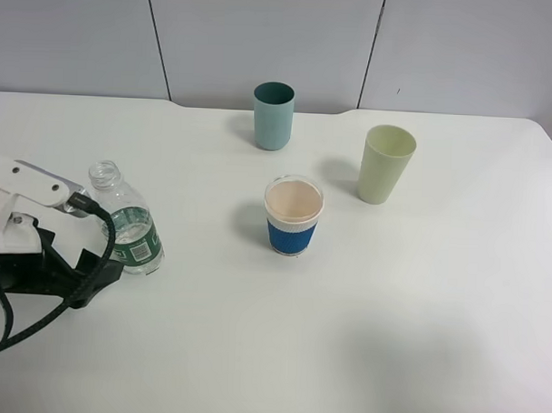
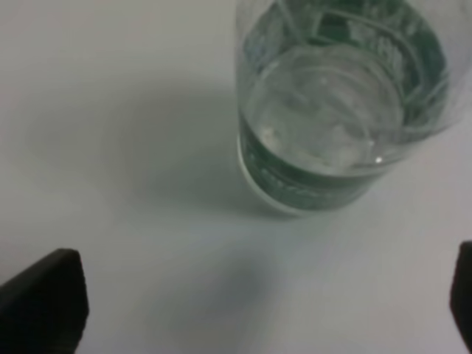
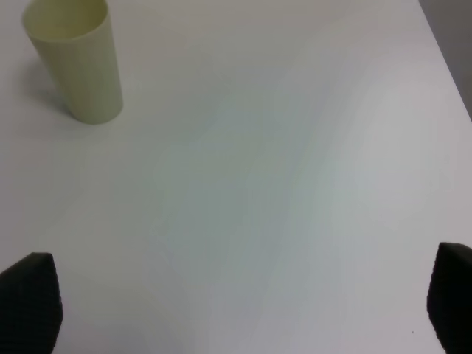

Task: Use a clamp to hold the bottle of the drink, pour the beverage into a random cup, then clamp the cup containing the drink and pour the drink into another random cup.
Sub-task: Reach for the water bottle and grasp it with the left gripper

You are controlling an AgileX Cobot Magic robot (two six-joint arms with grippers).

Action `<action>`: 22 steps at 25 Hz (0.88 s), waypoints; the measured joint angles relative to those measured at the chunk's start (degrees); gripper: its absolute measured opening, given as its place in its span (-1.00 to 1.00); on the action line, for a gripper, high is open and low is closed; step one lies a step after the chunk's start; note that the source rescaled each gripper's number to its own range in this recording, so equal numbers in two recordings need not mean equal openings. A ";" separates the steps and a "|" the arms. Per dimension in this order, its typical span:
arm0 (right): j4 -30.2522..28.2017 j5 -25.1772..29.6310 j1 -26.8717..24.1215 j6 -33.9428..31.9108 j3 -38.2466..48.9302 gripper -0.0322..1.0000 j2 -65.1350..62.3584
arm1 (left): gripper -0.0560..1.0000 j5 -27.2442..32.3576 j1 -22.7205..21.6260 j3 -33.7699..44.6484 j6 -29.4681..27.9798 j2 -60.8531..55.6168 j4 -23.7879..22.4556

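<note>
The uncapped clear bottle of the drink (image 1: 127,221) with a green label stands upright at the left of the table, holding clear beverage (image 2: 324,110). My left gripper (image 2: 254,310) is open just short of the bottle (image 2: 335,103), which stands ahead of the fingertips (image 2: 40,302) and off to one side, not between them. The white cup with a blue band (image 1: 294,216) stands mid-table and looks empty. The teal cup (image 1: 274,116) stands at the back. My right gripper (image 3: 240,302) is open over bare table, holding nothing, and does not show in the exterior view.
A taller pale green cup (image 1: 384,163) stands right of the blue-banded cup and also shows far from my right fingers as the pale green cup (image 3: 74,63). The left arm's black cable (image 1: 36,316) loops over the front left. The white table (image 1: 416,338) ends at a grey wall behind.
</note>
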State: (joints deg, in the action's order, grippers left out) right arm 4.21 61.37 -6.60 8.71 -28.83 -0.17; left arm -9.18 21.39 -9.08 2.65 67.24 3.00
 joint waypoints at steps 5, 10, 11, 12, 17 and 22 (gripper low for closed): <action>0.00 -0.05 0.00 0.00 0.00 1.00 0.00 | 1.00 -18.22 0.00 7.09 0.00 2.79 0.07; 0.00 -0.05 0.00 0.00 0.00 1.00 0.00 | 1.00 -29.53 0.00 9.18 -0.04 5.76 -0.33; 0.00 -0.05 0.00 0.00 0.00 1.00 0.00 | 1.00 -30.76 0.00 9.18 -0.04 6.50 -0.77; 0.00 -0.05 0.00 0.00 0.00 1.00 0.00 | 1.00 -30.76 0.00 9.18 -0.04 6.50 -0.77; 0.00 -0.05 0.00 0.00 0.00 1.00 0.00 | 1.00 -37.44 0.00 9.24 -0.18 11.24 -3.83; 0.00 -0.05 0.00 0.00 0.00 1.00 0.00 | 1.00 -44.85 0.00 9.18 -0.18 16.85 -6.99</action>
State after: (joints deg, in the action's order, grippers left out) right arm 4.21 61.32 -6.60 8.71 -28.83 -0.17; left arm -54.03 21.39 0.10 2.47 84.09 -3.98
